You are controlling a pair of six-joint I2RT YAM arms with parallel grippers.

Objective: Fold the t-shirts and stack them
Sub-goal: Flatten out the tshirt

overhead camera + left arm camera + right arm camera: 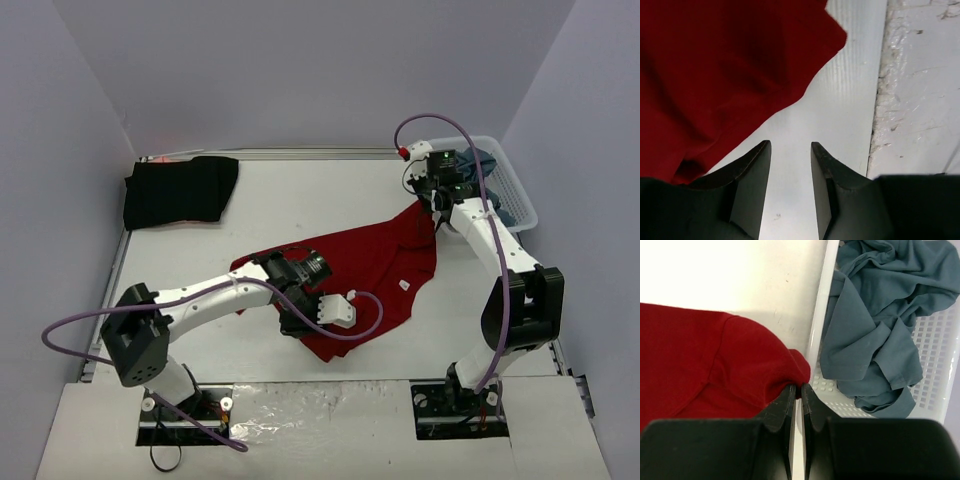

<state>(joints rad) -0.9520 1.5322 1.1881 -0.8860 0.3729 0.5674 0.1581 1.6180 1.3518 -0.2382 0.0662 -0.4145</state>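
The red t-shirt [375, 262] lies spread out in the middle of the desk [300, 200]. The right claw [798, 390] pinches one corner tight, next to the basket [935, 345], likely to pull the cloth flat. The left claw [790, 150] is open and empty beside the shirt's edge, likely ready to grab it.

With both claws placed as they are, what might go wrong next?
1. The left claw has only bare table between its jaws. The dark red t-shirt lies beside it, so closing would likely miss the hem.
2. The right claw pinches just a small tip of the shirt, which may slip out under tension.
3. That grip sits at the white basket rim, where the cloth might snag.
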